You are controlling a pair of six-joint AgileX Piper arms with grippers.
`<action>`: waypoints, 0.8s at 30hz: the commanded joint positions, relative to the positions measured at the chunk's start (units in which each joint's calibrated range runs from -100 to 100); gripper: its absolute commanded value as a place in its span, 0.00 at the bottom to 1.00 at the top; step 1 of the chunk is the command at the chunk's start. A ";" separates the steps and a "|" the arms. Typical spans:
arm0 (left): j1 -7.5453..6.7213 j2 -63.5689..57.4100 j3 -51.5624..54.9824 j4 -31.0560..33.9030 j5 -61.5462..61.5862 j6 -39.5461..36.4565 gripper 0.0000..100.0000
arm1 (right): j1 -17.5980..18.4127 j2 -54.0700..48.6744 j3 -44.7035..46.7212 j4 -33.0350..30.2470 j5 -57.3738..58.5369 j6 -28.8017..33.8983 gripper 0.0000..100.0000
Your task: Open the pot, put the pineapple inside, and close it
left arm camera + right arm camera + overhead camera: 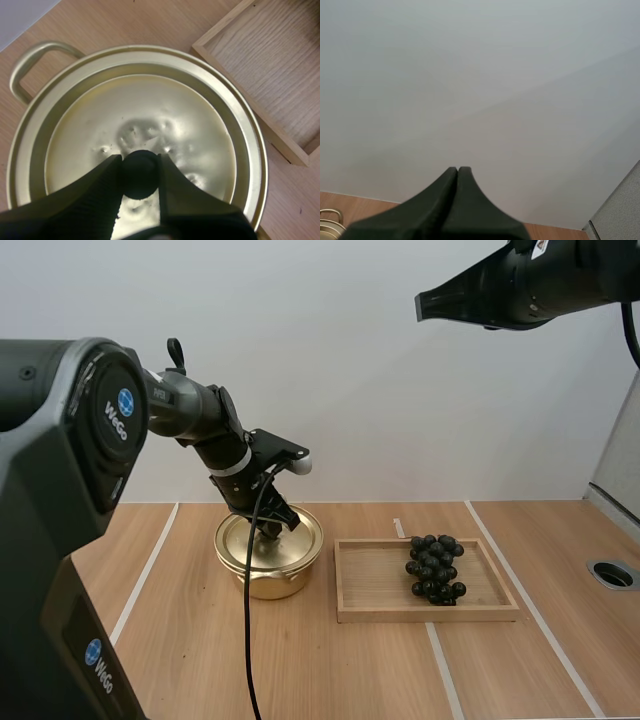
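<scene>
Atop the round golden metal pot (265,583), left gripper (140,161) pinches the black round knob (140,182) of the seated golden lid (190,115); right gripper (457,172) hangs high, fingers pressed together, empty.

The pot (262,583) is yellow metal, shiny like gold, and so is its lid (95,130). The lid is smooth and bright but a bit cloudy, with a few small dents close to the knob (140,172). The knob is black and dull, like plastic. The left jaws are black and dull too, with tiny ribs on their inner faces. The right jaws are the same dull black. The tray (420,615) is pale bare wood with thin grain lines, not shiny. The grapes (433,568) are dark and smooth with little bright spots. The bench (320,670) looks like light, smooth wood with dull white stripes (441,670).
</scene>
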 commanded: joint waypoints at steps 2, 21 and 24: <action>-0.23 0.22 0.07 -0.20 0.87 -0.32 0.00 | -0.21 -0.37 0.07 -0.36 0.10 0.17 0.00; -0.23 4.47 -0.05 -0.03 8.72 0.41 0.52 | -0.21 -0.37 0.07 -0.49 1.04 -0.95 0.00; -0.23 4.47 -0.05 -0.03 10.32 0.61 0.86 | -0.21 -0.37 0.07 -0.49 1.04 -0.95 0.00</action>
